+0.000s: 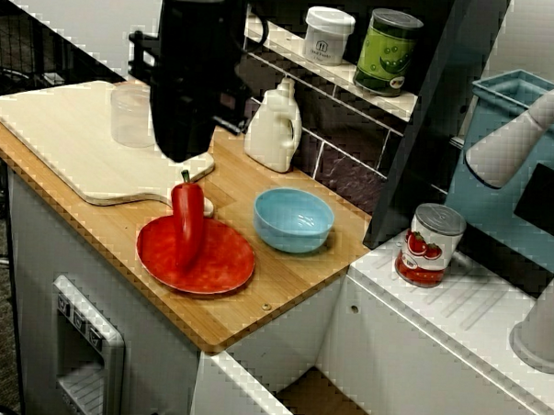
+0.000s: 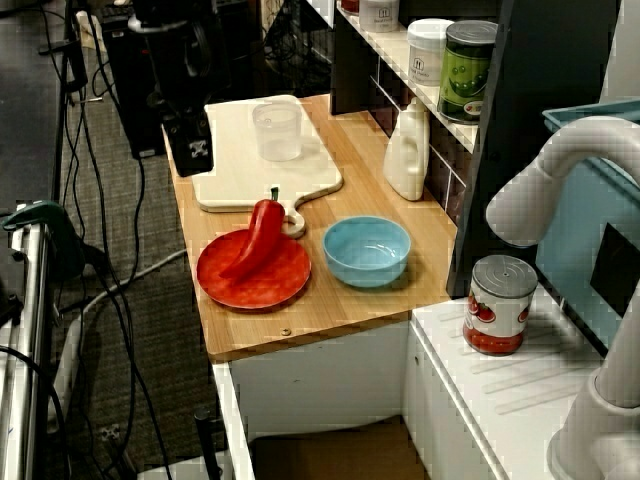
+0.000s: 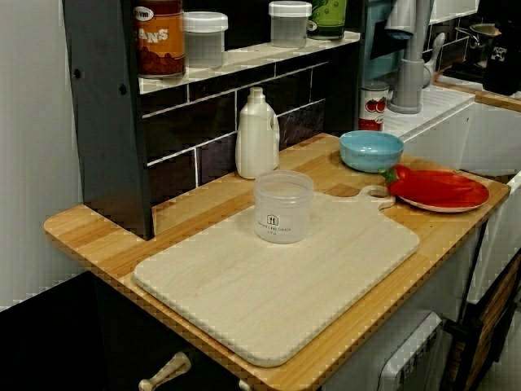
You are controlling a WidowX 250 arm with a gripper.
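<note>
A red pepper [image 2: 258, 238] lies on a red plate [image 2: 282, 282] beside a blue bowl [image 2: 366, 250], just off the cutting board [image 2: 235, 170] handle. On the board a clear cup [image 2: 278, 130] stands upright, untouched. The gripper [image 2: 192, 148] hangs at the board's outer edge; I cannot tell its finger spread.

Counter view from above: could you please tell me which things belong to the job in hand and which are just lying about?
In hand, likely: hand, cutting board, clear cup, red pepper, red plate.
Lying about: blue bowl, white bottle, tomato can, green can, white jar.
</note>
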